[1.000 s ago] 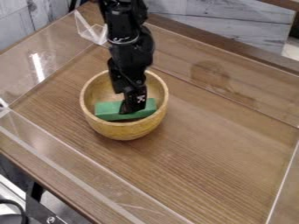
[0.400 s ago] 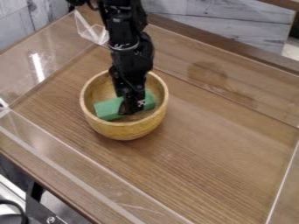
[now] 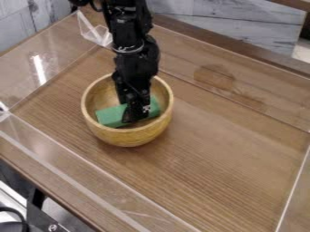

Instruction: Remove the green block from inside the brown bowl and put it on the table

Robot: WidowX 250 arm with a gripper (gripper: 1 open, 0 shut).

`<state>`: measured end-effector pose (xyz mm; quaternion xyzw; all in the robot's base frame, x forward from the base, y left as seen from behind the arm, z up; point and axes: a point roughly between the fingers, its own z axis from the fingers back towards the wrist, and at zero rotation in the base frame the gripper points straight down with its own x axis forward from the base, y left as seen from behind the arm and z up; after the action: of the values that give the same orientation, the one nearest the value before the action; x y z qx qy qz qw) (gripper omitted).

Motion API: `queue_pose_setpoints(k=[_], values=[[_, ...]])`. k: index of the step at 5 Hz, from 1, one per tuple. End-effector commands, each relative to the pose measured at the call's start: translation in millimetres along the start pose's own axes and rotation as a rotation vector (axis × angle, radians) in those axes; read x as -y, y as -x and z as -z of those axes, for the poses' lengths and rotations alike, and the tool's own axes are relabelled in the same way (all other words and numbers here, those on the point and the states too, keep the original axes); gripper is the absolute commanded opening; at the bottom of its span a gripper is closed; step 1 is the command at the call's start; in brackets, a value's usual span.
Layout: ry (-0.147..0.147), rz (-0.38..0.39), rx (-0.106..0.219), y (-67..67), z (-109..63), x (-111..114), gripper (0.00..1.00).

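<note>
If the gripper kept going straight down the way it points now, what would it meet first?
Most likely the green block, which the gripper already seems to be closed on; past that, the inside floor of the brown bowl, though depth is unclear here.

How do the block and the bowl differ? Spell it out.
The block is green, while the bowl is light brown. The block is flat and straight-edged; the bowl is round and hollow. The block is much smaller than the bowl, which surrounds it. Both are partly hidden by the gripper.
</note>
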<state>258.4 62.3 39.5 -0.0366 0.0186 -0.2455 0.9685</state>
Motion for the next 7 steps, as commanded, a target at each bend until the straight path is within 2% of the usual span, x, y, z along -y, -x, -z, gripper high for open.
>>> queue_pose_setpoints(k=[1,7], values=[[-0.017,-0.016,0.027,-4.3,-12.2,-6,0.00],[0.077,-0.065,-0.032,4.4,-13.7,7,0.00]])
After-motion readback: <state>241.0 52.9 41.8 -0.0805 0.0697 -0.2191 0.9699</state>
